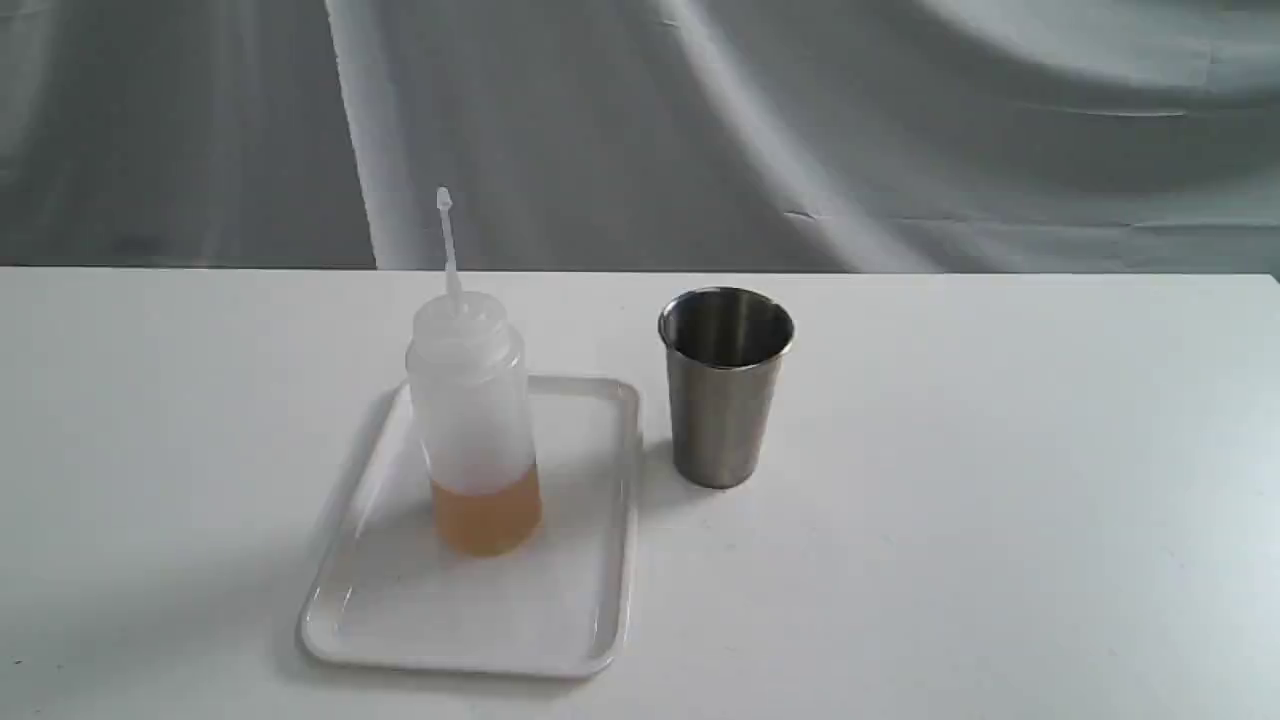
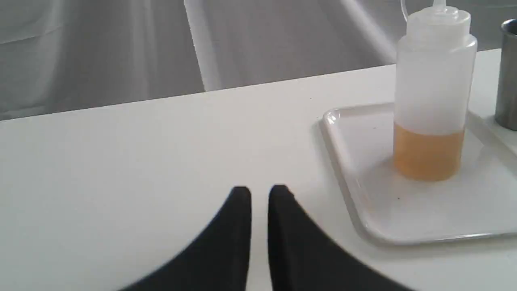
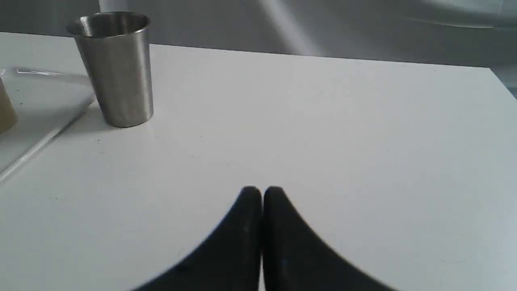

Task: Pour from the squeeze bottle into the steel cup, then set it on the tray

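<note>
Left gripper (image 2: 259,190) is seen almost clenched over the white table (image 1: 1000,500), with a thin slit between the tips and nothing grasped. Right gripper (image 3: 262,190) is seen clenched, tips together, empty, well apart from the cup. The tray (image 1: 450,665) is laid flat on the table. The squeeze bottle (image 1: 470,430) is stood upright on the tray, amber liquid low inside. The steel cup (image 1: 722,400) is stood upright just beside the tray, off it. Grey cloth (image 1: 700,130) is hung behind.
</note>
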